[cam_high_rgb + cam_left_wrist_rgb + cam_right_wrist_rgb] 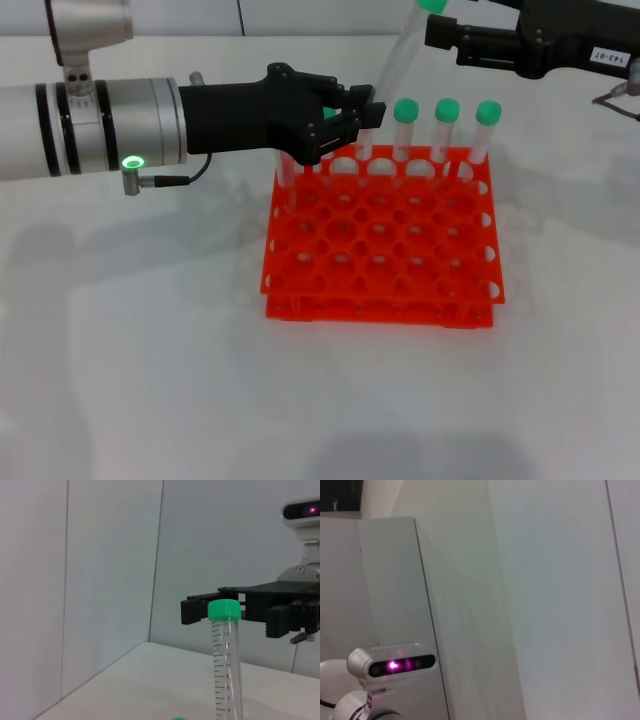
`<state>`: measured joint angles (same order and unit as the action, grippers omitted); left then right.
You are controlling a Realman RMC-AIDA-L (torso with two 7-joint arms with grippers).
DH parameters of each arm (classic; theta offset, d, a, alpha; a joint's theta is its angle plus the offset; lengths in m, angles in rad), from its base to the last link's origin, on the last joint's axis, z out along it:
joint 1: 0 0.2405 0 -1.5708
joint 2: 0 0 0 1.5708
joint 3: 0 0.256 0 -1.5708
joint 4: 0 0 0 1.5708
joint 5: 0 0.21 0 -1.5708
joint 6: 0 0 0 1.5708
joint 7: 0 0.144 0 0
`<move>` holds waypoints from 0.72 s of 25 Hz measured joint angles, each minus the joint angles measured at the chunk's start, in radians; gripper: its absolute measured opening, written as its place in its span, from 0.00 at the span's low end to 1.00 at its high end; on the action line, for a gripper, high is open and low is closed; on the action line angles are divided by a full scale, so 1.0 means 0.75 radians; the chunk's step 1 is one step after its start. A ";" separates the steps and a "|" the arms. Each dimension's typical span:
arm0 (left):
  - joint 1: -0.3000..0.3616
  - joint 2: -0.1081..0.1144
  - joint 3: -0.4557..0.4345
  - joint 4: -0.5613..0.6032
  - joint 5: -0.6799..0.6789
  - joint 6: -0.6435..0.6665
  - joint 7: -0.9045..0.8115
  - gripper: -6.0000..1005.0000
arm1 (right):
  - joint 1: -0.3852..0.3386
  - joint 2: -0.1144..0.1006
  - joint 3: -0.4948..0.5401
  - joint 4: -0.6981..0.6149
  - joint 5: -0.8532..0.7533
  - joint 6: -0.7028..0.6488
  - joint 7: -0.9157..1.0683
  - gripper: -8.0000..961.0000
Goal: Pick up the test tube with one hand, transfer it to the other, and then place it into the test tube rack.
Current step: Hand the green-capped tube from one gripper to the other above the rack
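The test tube [400, 55] leans over the back of the orange-red rack [380, 262], its green cap at the top edge of the head view. My left gripper [352, 116], black and unlabelled, is shut on the tube's lower part just above the rack's back-left holes. In the left wrist view the test tube [226, 665] stands upright with its cap level with the right gripper [250, 614]. My right gripper [437, 36], which carries the white number label, reaches in from the top right with its tip beside the tube just under the cap. It is open and does not grip the tube.
Three more green-capped tubes [447, 110] stand in the rack's back row on the right, and further clear tubes [287, 168] stand at its back left under my left gripper. The rack rests on a white table [150, 350]. The right wrist view shows only walls and my left arm's wrist camera [392, 664].
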<state>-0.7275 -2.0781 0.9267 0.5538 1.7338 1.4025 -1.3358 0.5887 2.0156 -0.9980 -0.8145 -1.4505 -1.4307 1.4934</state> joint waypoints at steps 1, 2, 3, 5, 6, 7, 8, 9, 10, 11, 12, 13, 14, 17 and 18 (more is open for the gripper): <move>0.001 0.000 -0.001 0.000 -0.001 0.001 0.000 0.19 | 0.001 0.000 -0.001 0.000 0.000 0.000 0.000 0.88; 0.001 0.000 -0.001 0.000 -0.002 0.002 0.001 0.19 | 0.002 0.000 -0.001 0.000 0.000 -0.002 0.000 0.88; 0.001 0.000 -0.001 0.000 -0.002 0.002 0.001 0.19 | 0.003 0.000 -0.002 0.000 0.000 -0.004 0.000 0.88; 0.001 -0.001 -0.001 0.000 -0.002 0.003 0.002 0.19 | 0.003 0.000 -0.002 0.000 0.001 -0.006 0.000 0.88; 0.002 -0.001 -0.001 0.000 -0.002 0.003 0.002 0.19 | 0.003 0.000 -0.003 0.000 0.001 -0.008 0.000 0.88; 0.002 -0.001 0.000 0.000 -0.002 0.003 0.002 0.19 | 0.003 0.000 -0.010 0.000 0.004 -0.009 0.000 0.88; 0.003 -0.001 0.001 0.000 -0.003 0.003 0.002 0.19 | 0.003 0.000 -0.010 0.000 0.004 -0.009 0.000 0.88; 0.003 -0.001 0.001 0.000 -0.003 0.003 0.001 0.19 | 0.005 0.000 -0.015 0.000 0.005 -0.009 0.000 0.88; 0.003 -0.001 0.002 0.000 -0.003 0.003 0.001 0.19 | 0.006 0.000 -0.019 0.000 0.006 -0.009 0.000 0.88; 0.003 -0.001 0.002 0.000 -0.003 0.003 0.001 0.19 | 0.007 0.000 -0.023 0.001 0.007 -0.008 0.000 0.86; 0.003 -0.001 0.002 0.000 -0.011 0.004 -0.001 0.19 | 0.008 0.000 -0.026 0.001 0.007 -0.007 0.000 0.84; 0.003 -0.001 0.002 0.000 -0.013 0.004 -0.001 0.19 | 0.010 0.000 -0.030 0.002 0.009 -0.003 0.000 0.83; 0.003 -0.001 0.002 0.000 -0.017 0.004 -0.001 0.19 | 0.010 0.000 -0.033 0.002 0.011 0.000 0.000 0.81; 0.003 -0.001 0.002 0.000 -0.018 0.006 -0.003 0.19 | 0.015 0.002 -0.036 0.012 0.027 0.002 -0.001 0.76; 0.003 -0.001 0.002 0.000 -0.018 0.006 -0.003 0.19 | 0.017 0.002 -0.036 0.016 0.031 0.002 -0.004 0.75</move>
<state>-0.7253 -2.0785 0.9281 0.5538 1.7200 1.4069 -1.3381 0.6019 2.0168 -1.0253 -0.8022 -1.4273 -1.4296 1.4908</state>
